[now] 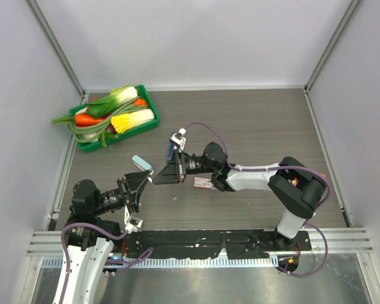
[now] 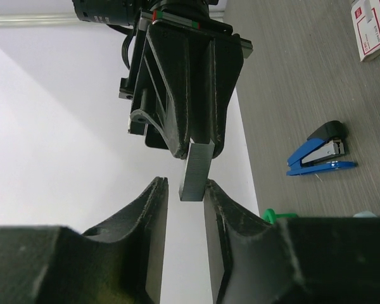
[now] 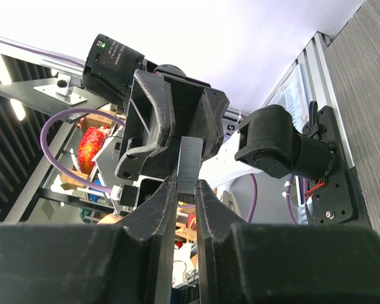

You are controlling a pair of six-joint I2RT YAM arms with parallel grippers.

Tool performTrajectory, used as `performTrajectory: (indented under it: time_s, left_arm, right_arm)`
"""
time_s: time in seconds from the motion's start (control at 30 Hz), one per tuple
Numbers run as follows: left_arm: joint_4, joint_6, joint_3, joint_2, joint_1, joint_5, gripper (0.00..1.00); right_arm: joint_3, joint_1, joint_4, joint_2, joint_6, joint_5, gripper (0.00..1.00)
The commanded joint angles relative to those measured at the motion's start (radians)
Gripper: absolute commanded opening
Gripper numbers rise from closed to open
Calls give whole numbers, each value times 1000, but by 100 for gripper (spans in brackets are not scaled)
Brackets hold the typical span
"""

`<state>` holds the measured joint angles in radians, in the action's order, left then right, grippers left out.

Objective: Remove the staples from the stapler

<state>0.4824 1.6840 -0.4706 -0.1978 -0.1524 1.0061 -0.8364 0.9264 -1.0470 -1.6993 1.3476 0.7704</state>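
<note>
Looks mostly done: a grey staple strip [image 2: 196,171] up in the air, out of the stapler [image 2: 316,152], lying open and alone on the counter [image 2: 291,76] at about 3 o'clock from the strip in the left wrist view. Probably left to do: passing the strip over and putting it down. On the left, left gripper [image 2: 185,183] with jaws a little spread around the strip's loose end, touching one side, a thin gap on the other, not pinching yet. On the right, right gripper [image 3: 185,182] with jaws squeezing the strip's other end.
</note>
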Motion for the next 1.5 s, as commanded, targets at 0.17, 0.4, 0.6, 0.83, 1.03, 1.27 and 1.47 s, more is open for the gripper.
performTrajectory:
  time_s: [0.17,0.4,0.6,0.83,1.03,1.27,1.47]
  left_arm:
    - [-38,-7,-3,6,-1,14,19]
    - [24,-32,-22,9,-1,-26,9]
    - [244,14,-69,-43,-1,-160,7]
    - [321,-373,-224,-276,-1,-332,0]
    - [602,-667,-454,-583,-1,-311,0]
    - [1002,-747,-645,-772,-1,-22,5]
    - [1179,-728,-735,-914,-19,129,4]
  right_arm:
    - [-49,9,-77,-31,35,12,2]
    - [-69,0,-67,-49,27,15,3]
    - [-116,-75,167,-11,-160,17,28]
    - [-248,-165,721,121,-691,-124,56]
    - [-225,-159,889,262,-999,-255,63]
    - [-75,-57,811,434,-1215,-290,64]
    - [-102,92,899,487,-1376,-404,62]
